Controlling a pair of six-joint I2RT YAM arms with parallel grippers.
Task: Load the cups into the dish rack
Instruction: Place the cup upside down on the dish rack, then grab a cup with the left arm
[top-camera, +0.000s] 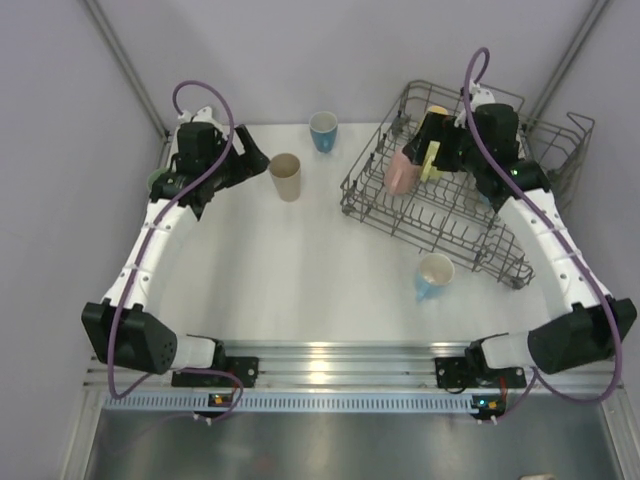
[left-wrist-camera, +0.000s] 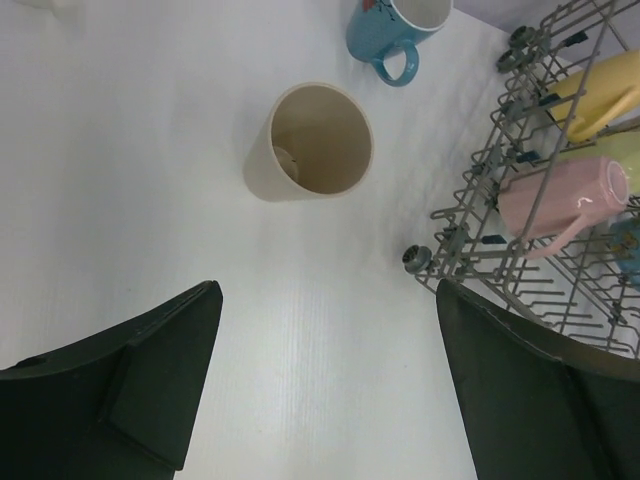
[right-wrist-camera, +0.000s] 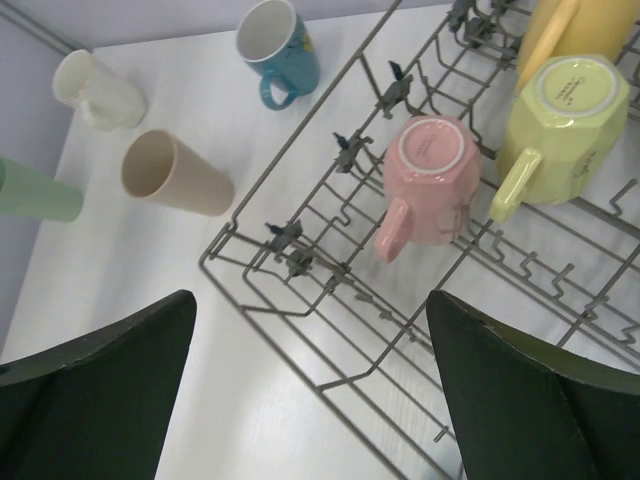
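Observation:
The dish rack (top-camera: 470, 255) stands at the far right of the table. In it lie a pink mug (top-camera: 400, 172), bottom up, a lime mug (right-wrist-camera: 560, 110) and a yellow cup (right-wrist-camera: 560, 25). My right gripper (top-camera: 418, 152) hovers open over the rack beside the pink mug (right-wrist-camera: 430, 180), nothing between its fingers. A beige tumbler (top-camera: 286, 176) lies on the table just right of my open, empty left gripper (top-camera: 255, 165). Behind it stands a blue mug (top-camera: 323, 131). A light blue cup (top-camera: 434, 275) lies in front of the rack.
In the right wrist view a cream cup (right-wrist-camera: 100, 90) and a mint green tumbler (right-wrist-camera: 35, 190) sit at the table's far left, near the wall. The left arm mostly hides the green tumbler (top-camera: 158, 182) from above. Grey walls close in the table's back and sides.

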